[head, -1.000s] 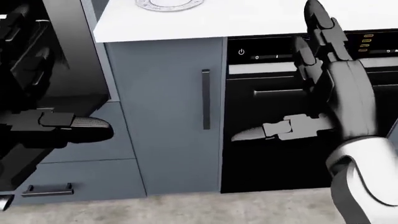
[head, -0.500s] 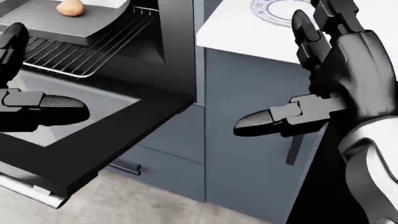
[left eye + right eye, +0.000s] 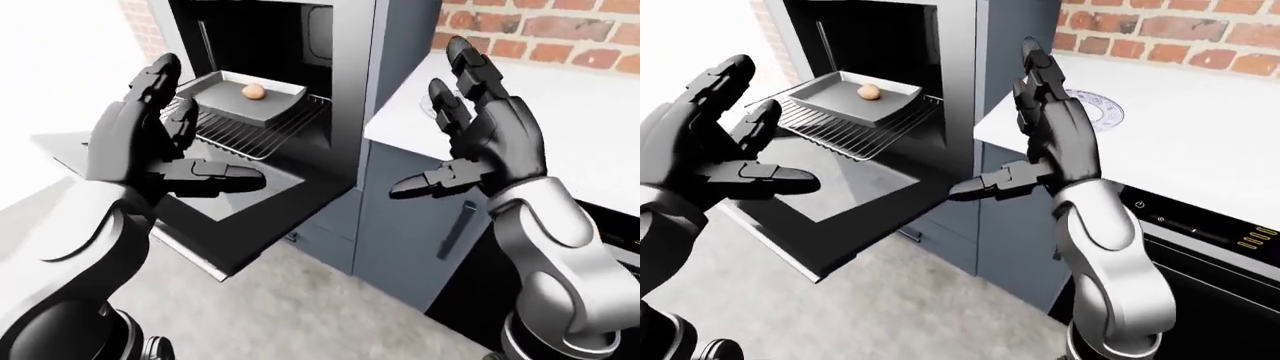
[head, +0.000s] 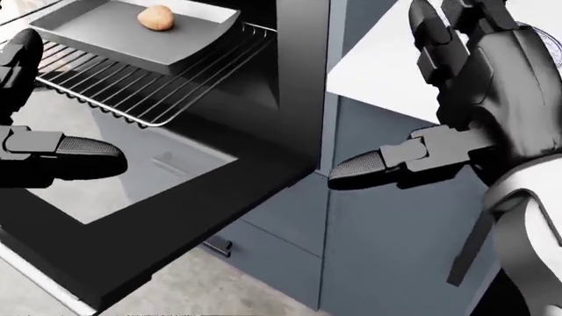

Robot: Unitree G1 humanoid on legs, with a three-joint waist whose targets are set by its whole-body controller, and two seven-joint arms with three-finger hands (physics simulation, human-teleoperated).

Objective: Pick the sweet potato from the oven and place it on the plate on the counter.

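The sweet potato (image 3: 255,91) is a small tan lump lying in a grey baking tray (image 3: 225,101) on the pulled-out wire rack (image 3: 250,131) of the open oven. The oven door (image 3: 215,206) hangs down flat below it. My left hand (image 3: 165,139) hovers open over the door, short of the tray. My right hand (image 3: 1035,124) is raised and open to the right of the oven, holding nothing. The patterned plate (image 3: 1098,106) rests on the white counter (image 3: 1200,150), partly hidden behind my right hand.
A tall grey cabinet column frames the oven (image 3: 350,112). Grey cabinet doors with a dark handle (image 3: 452,229) stand under the counter. A brick wall (image 3: 1180,30) runs along the top right. A black appliance with lit controls (image 3: 1200,232) sits at the lower right.
The camera has swung left: the lower cabinets and black appliance slid right, and the open oven with its tray and sweet potato came into view. Both hands stay open.
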